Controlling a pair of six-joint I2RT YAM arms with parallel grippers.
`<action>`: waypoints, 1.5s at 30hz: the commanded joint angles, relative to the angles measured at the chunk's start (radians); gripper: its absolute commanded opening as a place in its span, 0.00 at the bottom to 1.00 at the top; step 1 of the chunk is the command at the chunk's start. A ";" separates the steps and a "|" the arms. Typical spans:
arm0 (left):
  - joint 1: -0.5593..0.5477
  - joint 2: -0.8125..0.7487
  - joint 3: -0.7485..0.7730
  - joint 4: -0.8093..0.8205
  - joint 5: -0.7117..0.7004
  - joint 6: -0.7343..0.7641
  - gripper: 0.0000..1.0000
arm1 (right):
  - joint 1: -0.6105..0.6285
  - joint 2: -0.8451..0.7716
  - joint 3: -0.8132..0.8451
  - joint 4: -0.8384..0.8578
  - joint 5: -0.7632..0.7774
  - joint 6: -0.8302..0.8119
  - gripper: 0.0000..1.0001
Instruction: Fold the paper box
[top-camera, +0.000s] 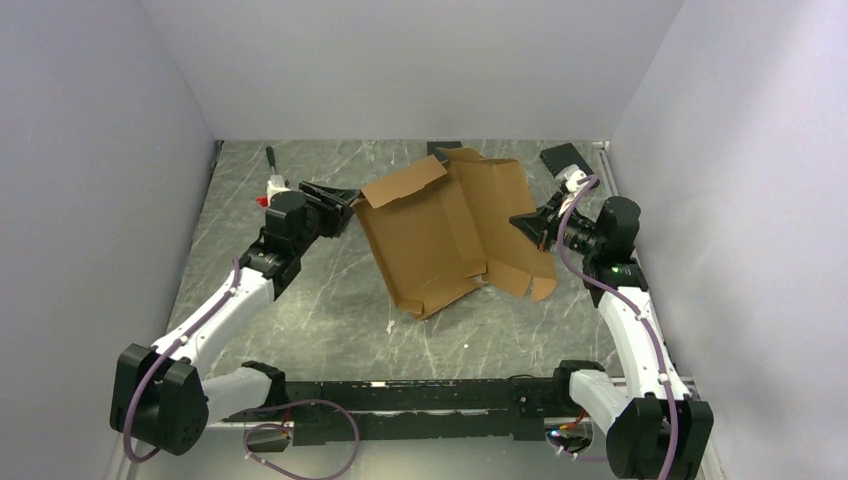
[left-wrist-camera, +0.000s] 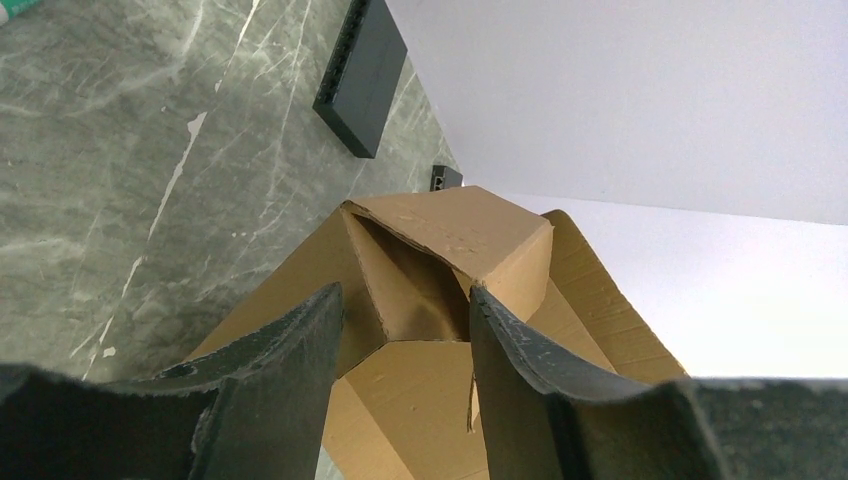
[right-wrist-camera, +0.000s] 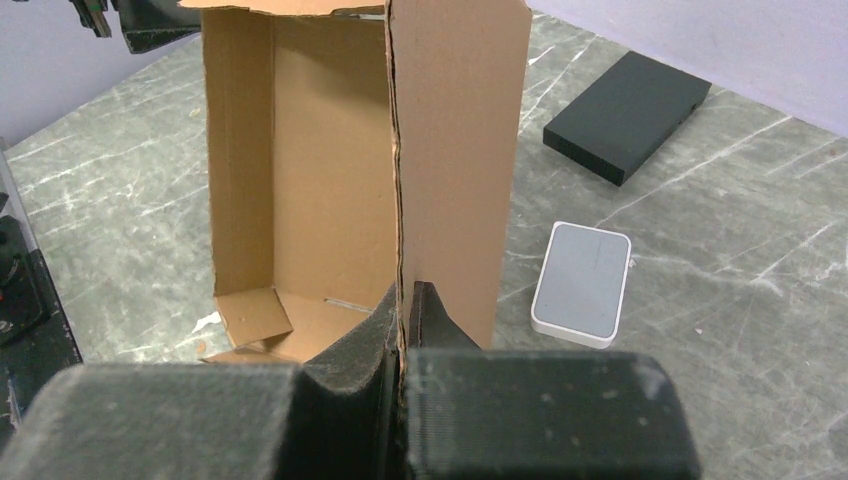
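Cardboard, plain brown and corrugated, the half-raised paper box (top-camera: 440, 235) sits on the grey marbled bench (top-camera: 300, 310) toward its far edge, long axis running near to far. Its right wall edge is clenched in the right gripper (right-wrist-camera: 400, 300); the left gripper (left-wrist-camera: 405, 293) is released, jaws astride the far-left corner flap directly ahead

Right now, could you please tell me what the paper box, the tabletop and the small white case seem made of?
The paper box: brown corrugated cardboard, matte, faintly ribbed. The tabletop: grey stone look with white veins, slight sheen; possibly laminate. The small white case: likely plastic, smooth, rounded corners.
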 joint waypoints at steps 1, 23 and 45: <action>-0.006 -0.052 -0.031 0.070 -0.035 -0.017 0.54 | 0.006 0.005 0.021 -0.007 0.003 -0.023 0.00; -0.006 -0.002 -0.054 0.252 0.012 0.042 0.59 | 0.013 0.015 0.019 -0.010 0.008 -0.032 0.00; -0.006 0.061 -0.012 0.325 0.034 0.083 0.63 | 0.023 0.021 0.019 -0.014 0.007 -0.044 0.00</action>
